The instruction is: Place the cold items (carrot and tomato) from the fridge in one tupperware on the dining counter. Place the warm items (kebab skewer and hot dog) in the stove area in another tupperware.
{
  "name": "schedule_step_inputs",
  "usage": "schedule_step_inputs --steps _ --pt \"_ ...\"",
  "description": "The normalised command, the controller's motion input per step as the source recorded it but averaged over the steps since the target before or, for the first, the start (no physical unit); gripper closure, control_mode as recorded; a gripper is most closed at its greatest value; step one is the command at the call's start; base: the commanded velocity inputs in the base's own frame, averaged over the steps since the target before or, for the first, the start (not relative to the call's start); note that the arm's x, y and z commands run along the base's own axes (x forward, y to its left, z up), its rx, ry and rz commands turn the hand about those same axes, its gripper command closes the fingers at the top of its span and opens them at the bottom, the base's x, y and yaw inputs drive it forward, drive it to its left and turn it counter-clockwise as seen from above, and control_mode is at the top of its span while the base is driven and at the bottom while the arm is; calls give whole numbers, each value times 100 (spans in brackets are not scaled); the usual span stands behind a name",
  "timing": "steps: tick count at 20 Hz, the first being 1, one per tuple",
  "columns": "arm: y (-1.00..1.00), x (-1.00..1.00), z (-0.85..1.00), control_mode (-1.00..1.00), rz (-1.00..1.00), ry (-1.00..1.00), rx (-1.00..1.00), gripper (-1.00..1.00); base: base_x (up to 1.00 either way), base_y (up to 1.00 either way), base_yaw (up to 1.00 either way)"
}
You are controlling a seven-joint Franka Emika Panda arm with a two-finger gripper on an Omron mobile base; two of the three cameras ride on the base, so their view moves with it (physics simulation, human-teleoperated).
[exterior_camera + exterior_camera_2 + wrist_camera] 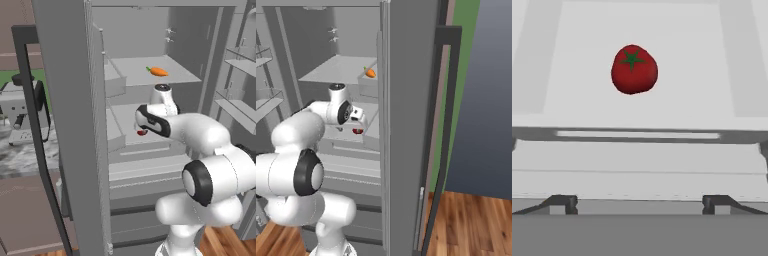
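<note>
Fridge: a grey open refrigerator [200, 30] is seen across the upper centre of both base views, with a grey door panel [75, 125] in the left foreground of the left base view.
Tomato: a round red tomato with a green star-shaped stem [634, 69] is seen in the upper centre of the hand view, lying on a pale grey fridge shelf [712, 100]; in the left base view it is partly hidden behind the arm at centre [142, 132], and in the right base view it shows left of centre [358, 131].
Carrot: an orange carrot with a green top [158, 71] is seen in the upper centre of the left base view, on the shelf above the tomato's; upper centre in the right base view [370, 73].
Gripper: the two-finger gripper with dark tips [639, 202] is held spread wide at the bottom of the hand view, nothing between the fingers, well apart from the tomato.
</note>
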Motion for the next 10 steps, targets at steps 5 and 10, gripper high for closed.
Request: schedule_step_inputs --steps 5,10 --pt "0 47 -21 -100 0 0 0 -100 0 0 0" --pt "0 45 -22 -100 0 0 0 -100 0 0 0"
